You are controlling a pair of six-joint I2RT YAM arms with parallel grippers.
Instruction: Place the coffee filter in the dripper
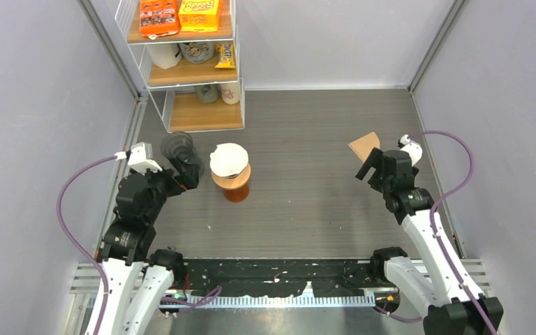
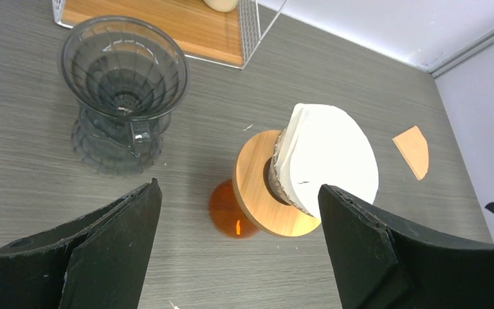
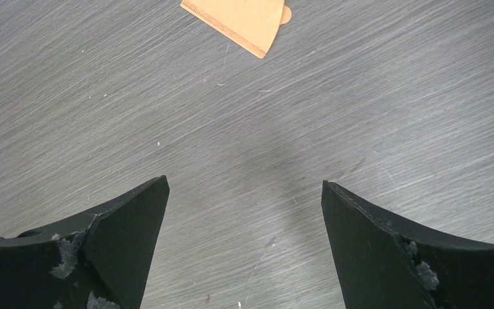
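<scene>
A white paper coffee filter (image 1: 227,158) sits in a dripper with a wooden collar (image 1: 232,181) on an amber glass base, left of centre. In the left wrist view the filter (image 2: 334,154) and collar (image 2: 254,187) lie just ahead of my fingers. An empty smoky glass dripper (image 1: 177,147) stands to its left, also in the left wrist view (image 2: 123,71). A brown filter (image 1: 365,145) lies flat at the right, also in the right wrist view (image 3: 241,19). My left gripper (image 1: 190,174) (image 2: 238,187) is open and empty beside the wooden dripper. My right gripper (image 1: 371,162) (image 3: 245,183) is open and empty, just short of the brown filter.
A wire and wood shelf rack (image 1: 195,115) holding boxes, cups and jars stands at the back left, close behind the smoky dripper; its lowest board shows in the left wrist view (image 2: 161,26). Grey walls close in the table on both sides and at the back.
</scene>
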